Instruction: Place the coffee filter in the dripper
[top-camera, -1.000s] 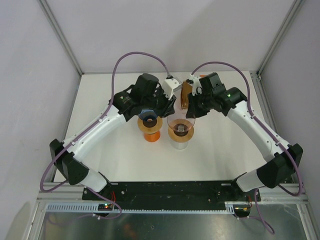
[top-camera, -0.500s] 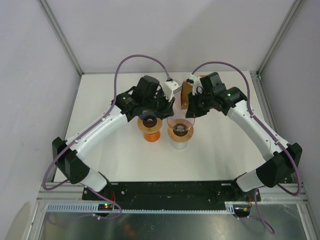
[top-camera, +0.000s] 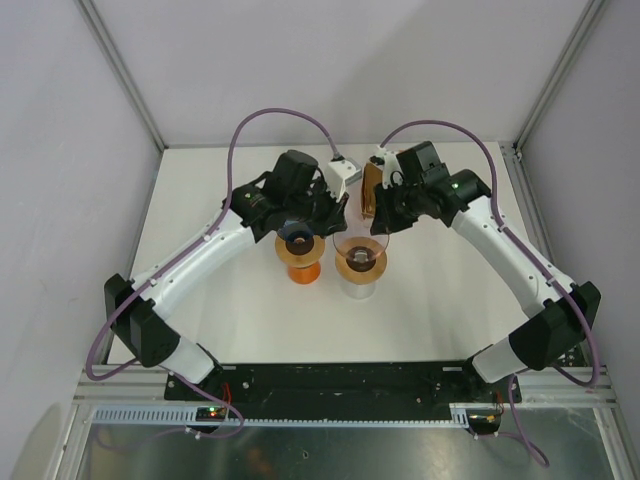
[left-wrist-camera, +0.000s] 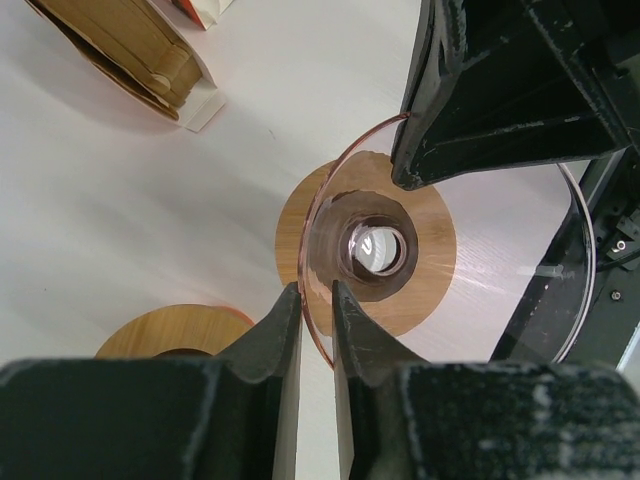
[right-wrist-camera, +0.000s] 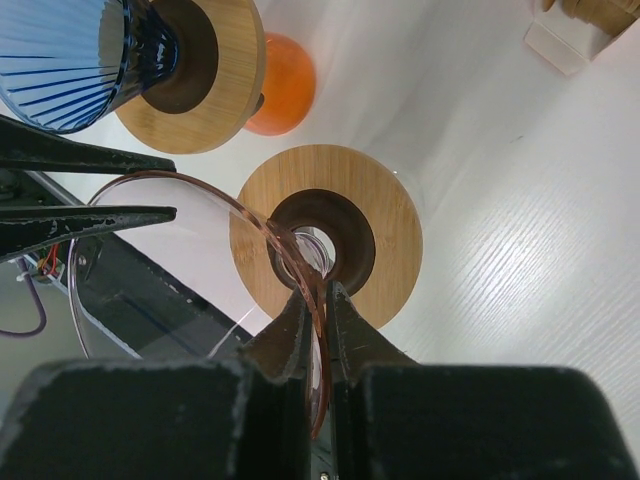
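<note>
Left arm (top-camera: 200, 260) shifted slightly inward (then right arm (top-camera: 510, 250) too).

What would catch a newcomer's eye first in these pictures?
Both grippers meet at one clear dripper in the middle of the table: the left gripper and right gripper each have its thin rim between their fingers. Left of it stands a blue dripper; brown filters lie behind.

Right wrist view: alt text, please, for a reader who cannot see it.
The right gripper pinches the rim of a clear, pink-tinted glass dripper with a round wooden collar. The left gripper holds the opposite rim; a blue ribbed dripper on an orange base shows upper left.
</note>
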